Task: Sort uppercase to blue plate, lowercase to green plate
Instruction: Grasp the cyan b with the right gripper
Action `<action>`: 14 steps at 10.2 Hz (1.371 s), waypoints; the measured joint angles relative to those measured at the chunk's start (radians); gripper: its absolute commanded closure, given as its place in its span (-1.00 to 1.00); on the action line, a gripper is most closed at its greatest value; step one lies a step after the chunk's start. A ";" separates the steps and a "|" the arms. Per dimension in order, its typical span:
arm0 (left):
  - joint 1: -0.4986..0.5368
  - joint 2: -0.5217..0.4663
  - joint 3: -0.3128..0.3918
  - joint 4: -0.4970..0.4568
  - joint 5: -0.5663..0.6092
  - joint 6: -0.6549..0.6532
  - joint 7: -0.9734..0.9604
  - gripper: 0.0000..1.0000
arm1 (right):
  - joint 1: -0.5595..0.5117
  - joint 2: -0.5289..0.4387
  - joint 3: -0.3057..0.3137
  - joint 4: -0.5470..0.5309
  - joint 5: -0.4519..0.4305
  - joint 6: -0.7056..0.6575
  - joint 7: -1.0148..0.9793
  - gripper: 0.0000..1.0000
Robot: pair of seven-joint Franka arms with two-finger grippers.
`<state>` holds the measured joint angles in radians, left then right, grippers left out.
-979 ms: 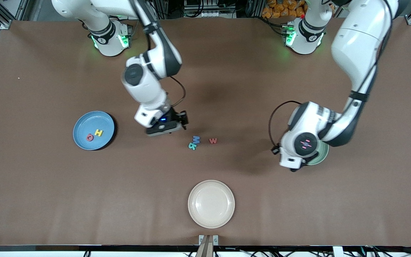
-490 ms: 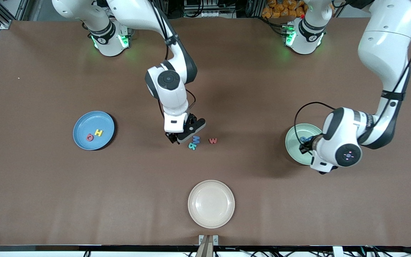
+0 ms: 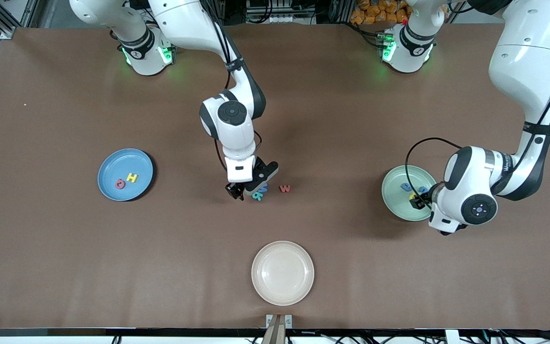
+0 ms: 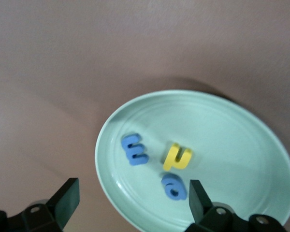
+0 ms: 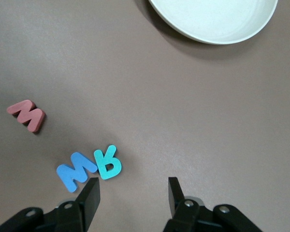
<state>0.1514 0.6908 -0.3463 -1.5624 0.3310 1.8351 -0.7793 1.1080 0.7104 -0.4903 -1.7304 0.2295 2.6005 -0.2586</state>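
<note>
Foam letters, five of eight already sorted, with three left on the table. The right gripper (image 3: 245,190) hangs low over the loose cluster at table centre, its jaws partly spread and holding nothing, as the right wrist view shows. Just beside its fingertips lie the blue M (image 5: 75,170) and the teal letter (image 5: 108,162), touching each other, with the red w (image 3: 285,188) a little apart at their three o'clock in the front view. The two uppercase pieces are bound for the blue plate (image 3: 108,186), far out at nine o'clock toward the right arm's end of the table, where the yellow H (image 3: 132,177) and the red ring-shaped letter (image 3: 120,183) already rest.

The left gripper (image 4: 130,203) hovers over the green plate (image 4: 232,125) toward the left arm's end of the table, jaws wide and empty. In that plate lie the blue E-like letter (image 4: 134,149), the yellow hooked letter (image 4: 178,157) and the rounded blue letter (image 4: 174,186), close together but apart. By this count the w is the only lowercase piece outstanding.

A cream plate (image 3: 303,291) sits empty at six o'clock from the cluster, nearest the front camera. The table (image 3: 65,263) wears a plain brown covering; the arm bases glow green along its top edge, with cables and framing past them.
</note>
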 measured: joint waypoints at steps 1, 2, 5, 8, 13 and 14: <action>-0.001 0.000 -0.003 0.000 0.000 0.022 0.000 -1.00 | 0.000 0.014 0.008 0.000 0.000 0.021 0.007 -0.27; -0.004 0.000 -0.006 0.001 0.000 0.047 0.000 -1.00 | 0.000 0.026 0.017 0.000 0.001 0.034 0.027 -0.19; -0.039 0.000 -0.013 0.001 0.001 0.091 0.000 -1.00 | -0.014 0.040 0.038 0.005 0.016 0.039 0.215 -0.30; -0.068 0.001 -0.013 0.000 0.001 0.123 -0.008 -1.00 | -0.121 0.040 0.074 0.095 0.218 -0.126 0.364 -0.24; -0.073 0.007 -0.012 0.000 0.001 0.148 -0.012 -1.00 | -0.203 0.050 0.095 0.132 0.263 -0.174 0.958 -0.29; -0.073 0.009 -0.012 0.000 0.001 0.151 -0.012 -1.00 | -0.188 0.059 0.102 0.146 0.257 -0.172 1.045 -0.29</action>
<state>0.0785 0.7002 -0.3585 -1.5620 0.3316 1.9866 -0.7910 0.9204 0.7697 -0.3884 -1.5844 0.4867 2.4281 0.7859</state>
